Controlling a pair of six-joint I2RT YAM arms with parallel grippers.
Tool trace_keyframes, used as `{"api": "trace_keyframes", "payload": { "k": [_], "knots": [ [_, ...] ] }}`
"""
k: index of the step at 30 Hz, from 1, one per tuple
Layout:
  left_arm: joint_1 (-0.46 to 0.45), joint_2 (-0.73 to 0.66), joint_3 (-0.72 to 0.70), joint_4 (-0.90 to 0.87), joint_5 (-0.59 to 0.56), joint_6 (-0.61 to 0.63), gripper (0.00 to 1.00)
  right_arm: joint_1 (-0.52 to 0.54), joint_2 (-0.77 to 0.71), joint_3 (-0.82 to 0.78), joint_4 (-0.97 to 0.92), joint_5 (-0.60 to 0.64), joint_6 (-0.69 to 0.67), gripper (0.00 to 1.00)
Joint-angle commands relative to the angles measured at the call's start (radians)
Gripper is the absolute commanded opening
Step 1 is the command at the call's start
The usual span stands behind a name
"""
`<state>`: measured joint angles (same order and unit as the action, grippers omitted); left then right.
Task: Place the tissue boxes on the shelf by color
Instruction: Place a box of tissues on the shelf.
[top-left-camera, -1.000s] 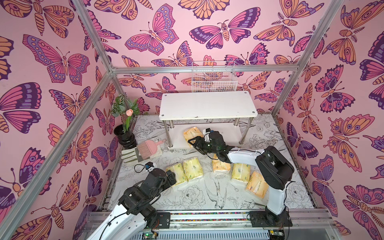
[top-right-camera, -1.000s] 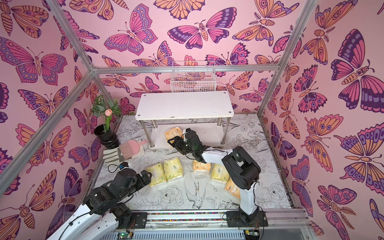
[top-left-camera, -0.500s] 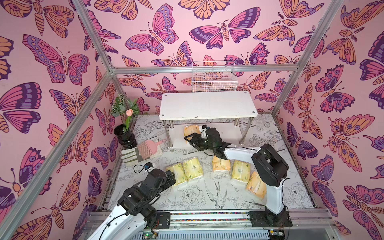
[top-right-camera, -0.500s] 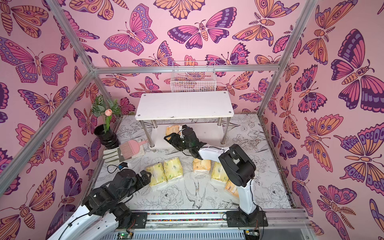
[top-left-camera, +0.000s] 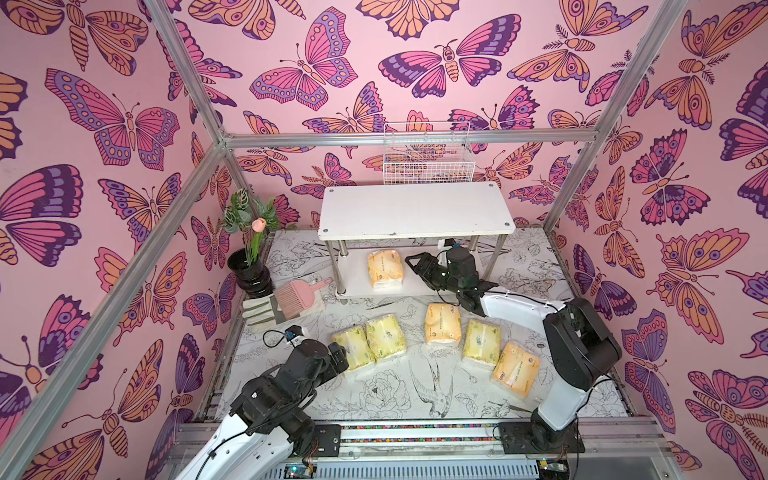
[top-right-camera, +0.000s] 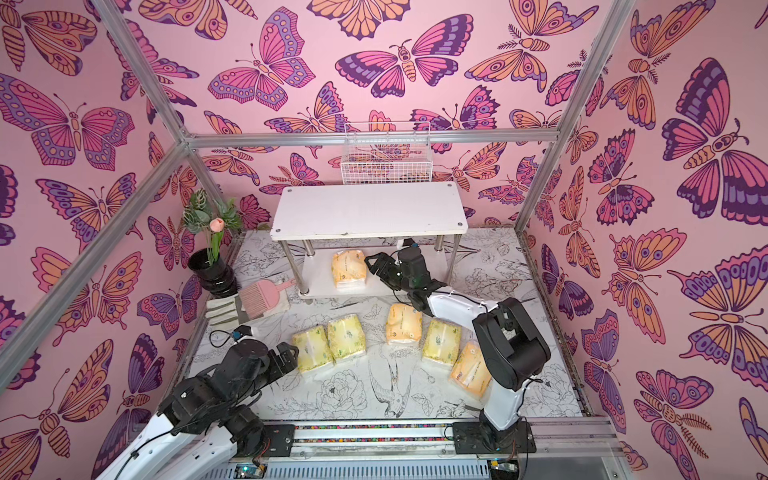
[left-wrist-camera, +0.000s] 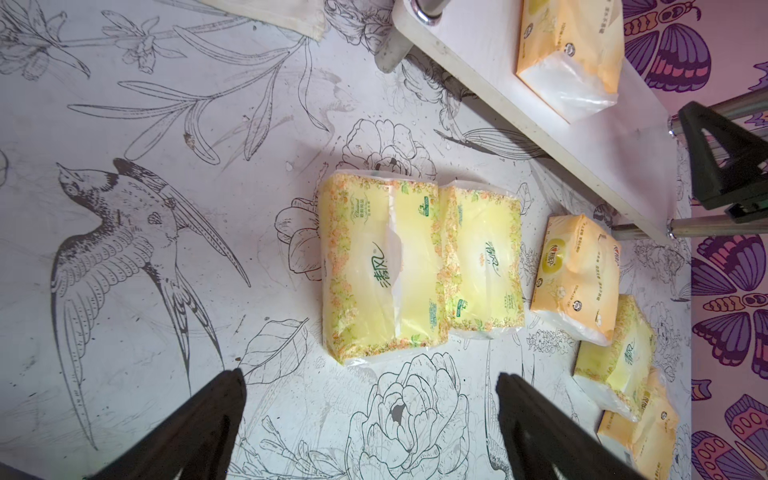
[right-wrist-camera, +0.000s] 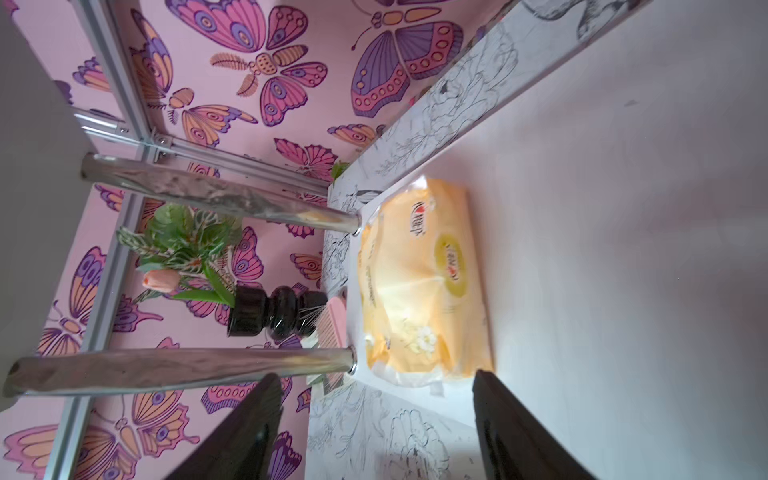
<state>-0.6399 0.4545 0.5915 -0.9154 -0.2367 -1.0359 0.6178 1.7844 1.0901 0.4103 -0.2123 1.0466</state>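
The white two-tier shelf (top-left-camera: 415, 210) stands at the back. One orange tissue pack (top-left-camera: 385, 269) (right-wrist-camera: 419, 282) lies on its lower board (top-left-camera: 357, 286). My right gripper (top-left-camera: 415, 266) (right-wrist-camera: 374, 374) stands open just right of that pack, with nothing between its fingers. Five packs lie in a row on the table in both top views: two yellow-green (top-left-camera: 355, 347) (top-left-camera: 385, 336), one orange (top-left-camera: 442, 324), one yellow-green (top-left-camera: 482, 343) and one orange (top-left-camera: 515, 368). My left gripper (top-left-camera: 340, 357) (left-wrist-camera: 370, 374) is open and empty, just short of the leftmost yellow-green pack (left-wrist-camera: 380, 266).
A black vase with a plant (top-left-camera: 249, 266) stands at the back left. A pink brush (top-left-camera: 297, 293) lies on a folded cloth (top-left-camera: 266, 309) beside it. A white wire basket (top-left-camera: 428, 156) hangs behind the shelf. Chrome posts (right-wrist-camera: 187, 370) flank the lower board.
My right gripper has drawn back to the right, off the orange pack, which stays on the lower board. The left arm has not moved.
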Motion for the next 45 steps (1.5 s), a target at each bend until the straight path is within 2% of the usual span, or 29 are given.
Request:
{"api": "trace_keyframes", "payload": {
  "k": [1,9,21,45],
  "knots": [
    [0.0,-0.021,0.022,-0.058,-0.033,0.019,1.0,-0.013,0.06,0.041,-0.021,0.048,-0.028,0.76],
    [0.0,-0.034,0.025,-0.078,-0.026,0.013,1.0,-0.025,0.195,0.157,-0.006,0.073,-0.019,0.76],
    [-0.001,-0.04,0.021,-0.081,-0.018,0.006,1.0,-0.005,0.363,0.307,0.019,0.004,0.062,0.75],
    [0.0,-0.05,0.001,-0.079,-0.003,-0.016,1.0,0.066,0.42,0.363,0.014,-0.015,0.074,0.75]
  ]
}}
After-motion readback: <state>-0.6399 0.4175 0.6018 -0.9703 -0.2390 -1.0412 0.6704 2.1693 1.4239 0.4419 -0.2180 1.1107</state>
